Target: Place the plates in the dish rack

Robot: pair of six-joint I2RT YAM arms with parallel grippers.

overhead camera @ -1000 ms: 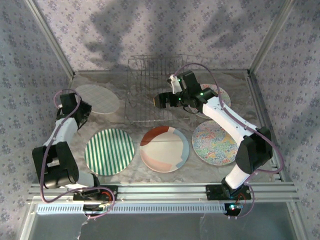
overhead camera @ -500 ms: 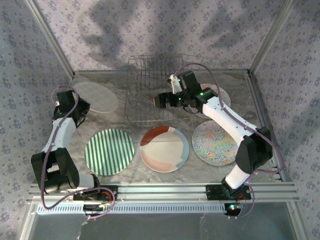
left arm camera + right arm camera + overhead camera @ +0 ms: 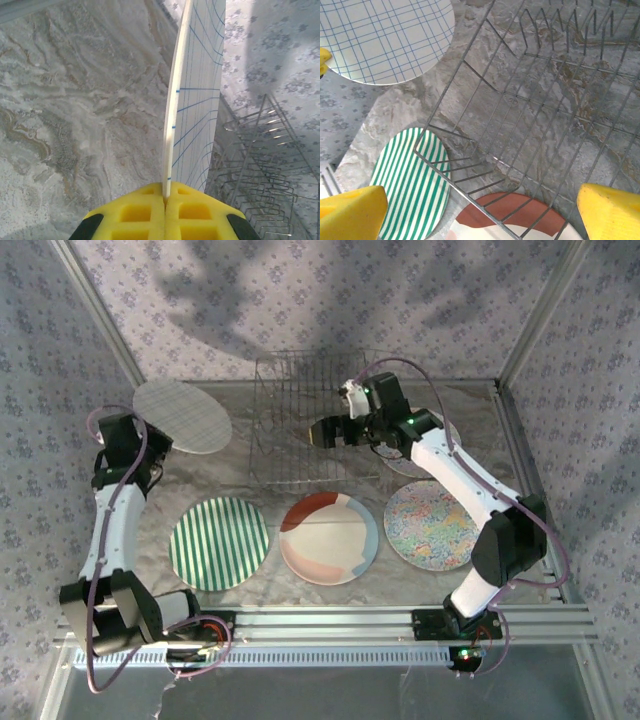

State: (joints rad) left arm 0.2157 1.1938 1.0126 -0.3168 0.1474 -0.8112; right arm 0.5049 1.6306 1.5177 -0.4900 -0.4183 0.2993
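Observation:
My left gripper [image 3: 150, 440] [image 3: 165, 192] is shut on the rim of a pale plate with thin blue grid lines [image 3: 182, 415] [image 3: 197, 75] [image 3: 385, 35]. It holds the plate tilted, clear of the table, left of the wire dish rack [image 3: 300, 430] [image 3: 260, 165] [image 3: 530, 100]. My right gripper [image 3: 325, 433] [image 3: 480, 215] hangs open above the middle of the rack with nothing between its fingers. Flat on the table lie a green-white striped plate [image 3: 219, 543] [image 3: 410, 185], a cream plate with red and blue patches [image 3: 329, 538] [image 3: 530, 215] and a mosaic plate [image 3: 429, 525]. The right arm partly covers a second mosaic plate [image 3: 450, 430].
Patterned walls and slanted metal posts [image 3: 100, 315] close in the back and sides. A ribbed metal rail [image 3: 320, 620] runs along the near edge by the arm bases. The rack's prongs stand bare.
The left arm has lifted the grid plate off the table and tilted it, drawing back to the left. The right gripper has risen slightly over the rack, still open.

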